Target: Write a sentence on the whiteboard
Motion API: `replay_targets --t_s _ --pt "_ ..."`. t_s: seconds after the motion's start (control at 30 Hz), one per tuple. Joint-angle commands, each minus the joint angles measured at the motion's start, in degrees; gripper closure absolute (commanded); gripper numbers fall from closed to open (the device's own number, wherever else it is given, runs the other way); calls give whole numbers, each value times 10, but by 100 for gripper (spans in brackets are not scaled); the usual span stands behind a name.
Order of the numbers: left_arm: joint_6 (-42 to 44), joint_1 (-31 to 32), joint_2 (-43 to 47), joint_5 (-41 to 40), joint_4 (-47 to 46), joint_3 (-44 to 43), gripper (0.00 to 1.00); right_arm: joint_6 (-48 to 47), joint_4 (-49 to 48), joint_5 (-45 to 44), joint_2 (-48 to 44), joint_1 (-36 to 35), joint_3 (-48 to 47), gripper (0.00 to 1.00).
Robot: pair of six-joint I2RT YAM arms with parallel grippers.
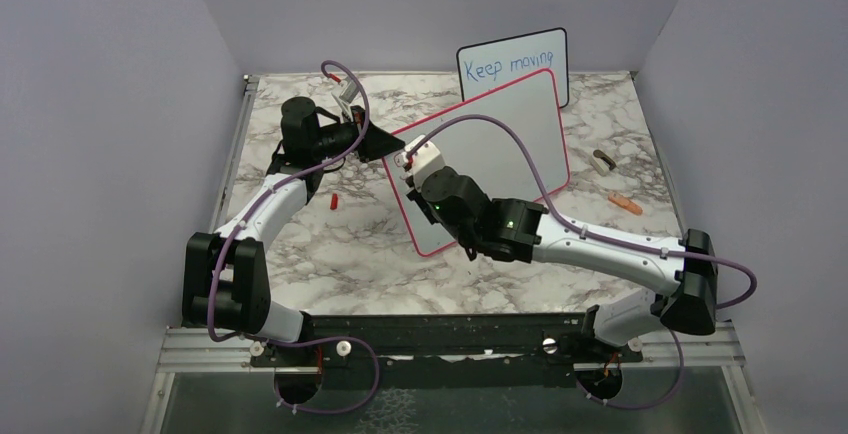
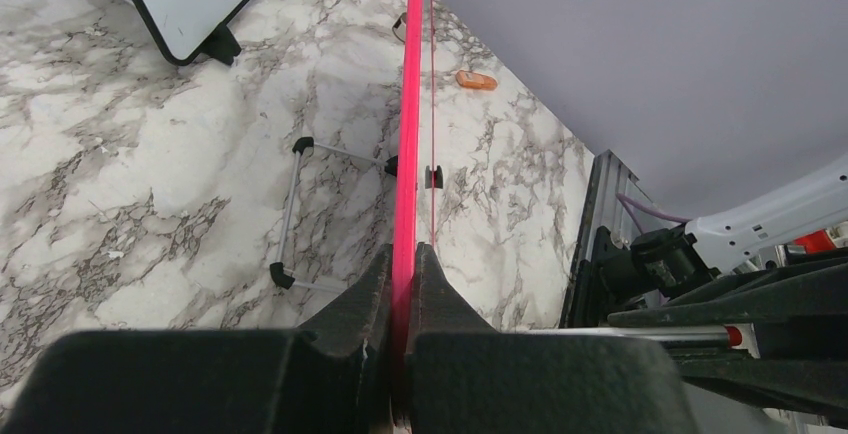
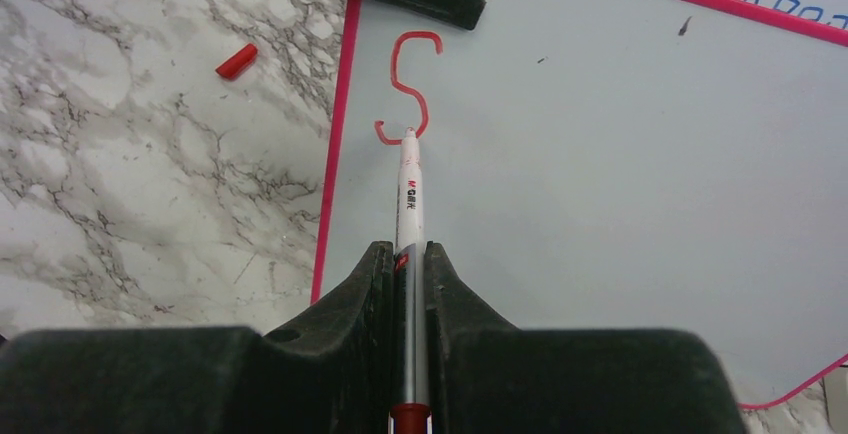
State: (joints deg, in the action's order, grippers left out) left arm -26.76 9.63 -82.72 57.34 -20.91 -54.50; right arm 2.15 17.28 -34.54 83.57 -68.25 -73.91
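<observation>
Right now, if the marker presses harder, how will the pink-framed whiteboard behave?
Probably stiff: the whiteboard shows a straight edge running out of the left hand. It looks thin and light, so it may tip or slide if that grip loosens. Smooth face: the marker tip could skid.

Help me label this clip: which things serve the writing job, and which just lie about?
In use: whiteboard, its frame pinched by the left fingers; red marker in the right fingers; red "S" on the board.
Lying about: black-framed board with blue writing; red cap; orange object; small dark-and-pale object.
</observation>
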Motion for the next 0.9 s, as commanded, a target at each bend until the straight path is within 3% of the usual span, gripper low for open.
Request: replay_targets --t_s 0.0,0.87 --pt "7 15 -10 2 22 17 100 11 -29 -36 -23 0 15 100" --pt "10 15 -12 6 22 16 100 6 -61 -38 3 16 19 99"
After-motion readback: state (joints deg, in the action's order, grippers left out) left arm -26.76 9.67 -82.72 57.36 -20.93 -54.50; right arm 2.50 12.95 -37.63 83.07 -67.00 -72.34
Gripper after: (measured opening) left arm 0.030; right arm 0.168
